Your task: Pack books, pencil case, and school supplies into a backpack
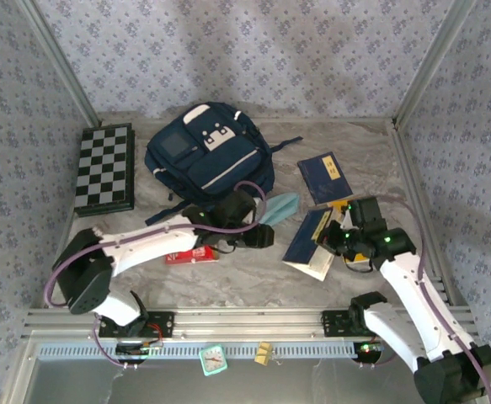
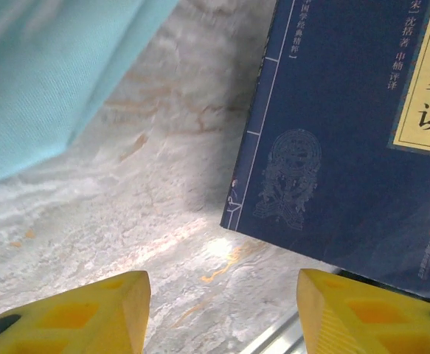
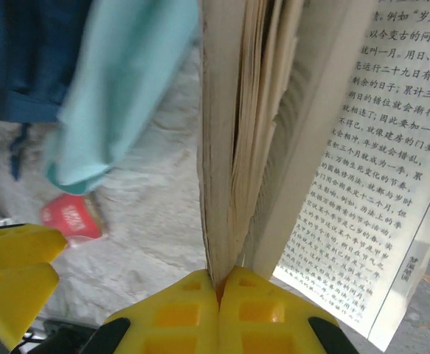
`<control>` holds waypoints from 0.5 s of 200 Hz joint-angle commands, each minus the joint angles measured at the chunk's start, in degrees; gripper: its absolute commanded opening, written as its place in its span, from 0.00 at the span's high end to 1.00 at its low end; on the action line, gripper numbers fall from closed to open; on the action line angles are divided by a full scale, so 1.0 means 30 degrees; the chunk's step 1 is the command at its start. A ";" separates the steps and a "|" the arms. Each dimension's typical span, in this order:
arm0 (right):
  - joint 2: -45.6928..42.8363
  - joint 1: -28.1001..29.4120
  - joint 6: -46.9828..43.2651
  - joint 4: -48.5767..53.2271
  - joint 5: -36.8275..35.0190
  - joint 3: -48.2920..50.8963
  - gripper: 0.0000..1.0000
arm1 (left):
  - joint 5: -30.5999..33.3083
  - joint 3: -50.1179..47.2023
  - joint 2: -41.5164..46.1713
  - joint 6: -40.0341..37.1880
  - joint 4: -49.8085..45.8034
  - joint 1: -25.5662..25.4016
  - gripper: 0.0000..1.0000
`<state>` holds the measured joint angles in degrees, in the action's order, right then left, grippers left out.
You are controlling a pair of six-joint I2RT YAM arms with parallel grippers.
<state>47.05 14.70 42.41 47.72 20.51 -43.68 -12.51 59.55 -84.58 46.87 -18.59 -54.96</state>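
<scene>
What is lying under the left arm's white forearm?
The red box lies on the table there. Its near edge shows below the left arm; the arm overlaps its far edge, and anything else beneath can't be seen.

Marble table [image 1: 245, 282] — backpack [image 1: 207, 156], chessboard [image 1: 104, 168], book [image 1: 325, 177], red box [image 1: 190, 255]

I saw a smooth, faintly glossy marble-look table [image 2: 126, 206], a matt cloth pencil case [image 2: 45, 74] — and rough-edged paper pages in the book [image 3: 229, 147].
</scene>
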 commanded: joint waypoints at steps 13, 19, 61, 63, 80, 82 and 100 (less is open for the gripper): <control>0.1148 -0.0475 -0.2287 0.0024 0.2312 -0.3564 1.00 | -0.1693 0.0191 0.1872 -0.0947 -0.0297 0.2327 0.43; 0.1482 -0.0527 -0.2782 -0.0228 0.2689 -0.4095 1.00 | -0.2013 0.0222 0.2163 -0.1016 -0.0191 0.2801 0.43; 0.4074 -0.0767 -0.4604 -0.2358 0.5442 -0.6646 1.00 | -0.4273 0.0570 0.3028 -0.1123 0.1517 0.6284 0.38; 0.4213 -0.0768 -0.4613 -0.2538 0.5541 -0.6715 1.00 | -0.4363 0.0555 0.3026 -0.1071 0.1643 0.6434 0.37; 0.5157 -0.0716 -0.4527 -0.4049 0.6513 -0.7114 1.00 | -0.5015 0.0511 0.2947 -0.0805 0.2774 0.7440 0.35; 0.5275 -0.0690 -0.4484 -0.4249 0.6578 -0.7140 1.00 | -0.5105 0.0504 0.2940 -0.0721 0.2946 0.7550 0.35; 0.6076 -0.0579 -0.4253 -0.6201 0.7629 -0.7371 1.00 | -0.5760 0.0514 0.2642 -0.0278 0.4306 0.8180 0.33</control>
<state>63.24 12.78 31.18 38.81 36.29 -63.09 -24.29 59.55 -76.40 44.88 -12.93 -32.32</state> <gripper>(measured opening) 0.053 0.666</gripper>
